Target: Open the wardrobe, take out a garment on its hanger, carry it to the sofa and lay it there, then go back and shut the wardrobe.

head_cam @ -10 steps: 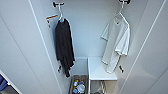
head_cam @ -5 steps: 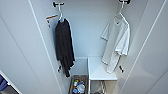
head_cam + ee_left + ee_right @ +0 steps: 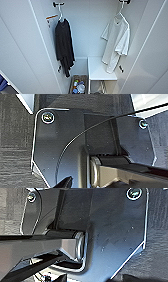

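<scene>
Wardrobe (image 3: 22,50) stands open, both doors swung wide. White T-shirt (image 3: 116,45) hangs on its hanger (image 3: 121,12) at right; black top (image 3: 63,47) at left. Gripper states: both open.

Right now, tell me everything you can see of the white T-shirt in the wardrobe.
The white T-shirt is short-sleeved and looks like soft, limp fabric. It hangs on a thin white hanger whose hook catches a dark bracket at the top right of the open wardrobe. It droops slightly skewed, its hem reaching down in front of a white shelf. No gripper touches it.
</scene>
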Robot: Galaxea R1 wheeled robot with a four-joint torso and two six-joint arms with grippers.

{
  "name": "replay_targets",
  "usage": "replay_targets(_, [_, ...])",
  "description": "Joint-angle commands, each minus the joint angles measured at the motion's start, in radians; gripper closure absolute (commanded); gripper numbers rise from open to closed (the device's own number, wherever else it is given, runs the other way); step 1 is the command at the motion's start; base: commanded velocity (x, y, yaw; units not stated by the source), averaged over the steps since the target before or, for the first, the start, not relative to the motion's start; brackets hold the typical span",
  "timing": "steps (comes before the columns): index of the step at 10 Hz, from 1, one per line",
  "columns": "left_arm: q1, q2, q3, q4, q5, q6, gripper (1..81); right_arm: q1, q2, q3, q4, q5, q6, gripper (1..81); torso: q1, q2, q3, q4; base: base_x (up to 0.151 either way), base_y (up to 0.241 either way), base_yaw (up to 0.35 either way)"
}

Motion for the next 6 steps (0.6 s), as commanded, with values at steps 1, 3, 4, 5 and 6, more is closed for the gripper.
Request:
replay_targets(1, [-0.023,0.002,0.010,0.039,0.095,0.009,1.0,0.025,0.000,-0.001,0.012,-0.058,0.000,1.0,0.000,0.000,0.000,0.000,0.000,0.000,0.000])
replay_targets(3, [-0.021,-0.003,0.010,0.031,0.095,0.006,1.0,0.019,-0.002,-0.001,0.015,-0.055,0.000,1.0,0.000,0.000,0.085,0.000,0.000,0.000,0.000])
replay_targets(4, [-0.021,-0.003,0.010,0.031,0.095,0.005,1.0,0.019,-0.003,-0.001,0.013,-0.054,0.000,1.0,0.000,0.000,0.081,0.000,0.000,0.000,0.000])
replay_targets(5, [-0.022,-0.003,0.010,0.030,0.096,0.005,1.0,0.019,-0.003,-0.001,0.013,-0.054,0.000,1.0,0.000,0.000,0.037,0.000,0.000,0.000,0.000])
replay_targets(6, [-0.021,-0.006,0.010,0.031,0.096,0.005,1.0,0.019,-0.003,-0.001,0.012,-0.054,0.000,1.0,0.000,0.000,0.056,0.000,0.000,0.000,0.000])
